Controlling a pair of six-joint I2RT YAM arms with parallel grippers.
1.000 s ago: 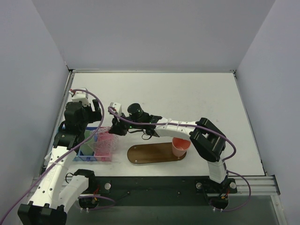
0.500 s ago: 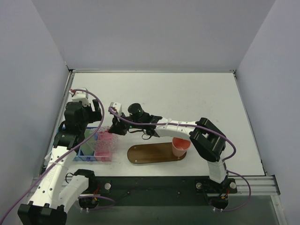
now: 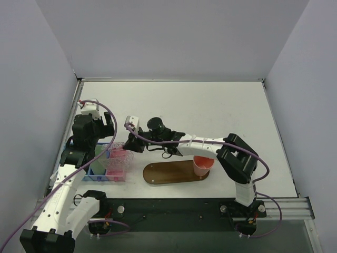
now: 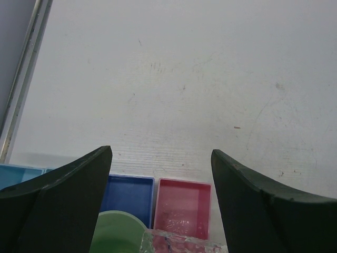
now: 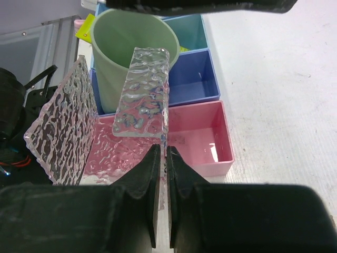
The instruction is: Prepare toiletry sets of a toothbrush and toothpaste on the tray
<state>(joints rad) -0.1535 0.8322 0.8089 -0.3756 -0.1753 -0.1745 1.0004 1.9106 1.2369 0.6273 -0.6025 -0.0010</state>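
Observation:
The brown oval wooden tray (image 3: 168, 173) lies at the near middle, with a salmon cup (image 3: 202, 165) standing on its right end. My right gripper (image 5: 164, 150) is shut on the thin edge of a clear textured plastic box (image 5: 142, 89), which sits over the pink bin (image 5: 202, 138). In the top view this gripper (image 3: 130, 145) reaches left to the box (image 3: 117, 162). My left gripper (image 4: 160, 153) is open and empty, held above the bins (image 3: 105, 132). No toothbrush or toothpaste can be made out.
A green cup (image 5: 134, 47) stands in the bins behind the clear box and shows in the left wrist view (image 4: 118, 232). A blue bin (image 4: 129, 196), a pink bin (image 4: 181, 205) and a teal bin (image 5: 189, 31) sit at the table's left edge.
My right wrist has shifted slightly to the right, still gripping the clear box. The left arm has not moved.

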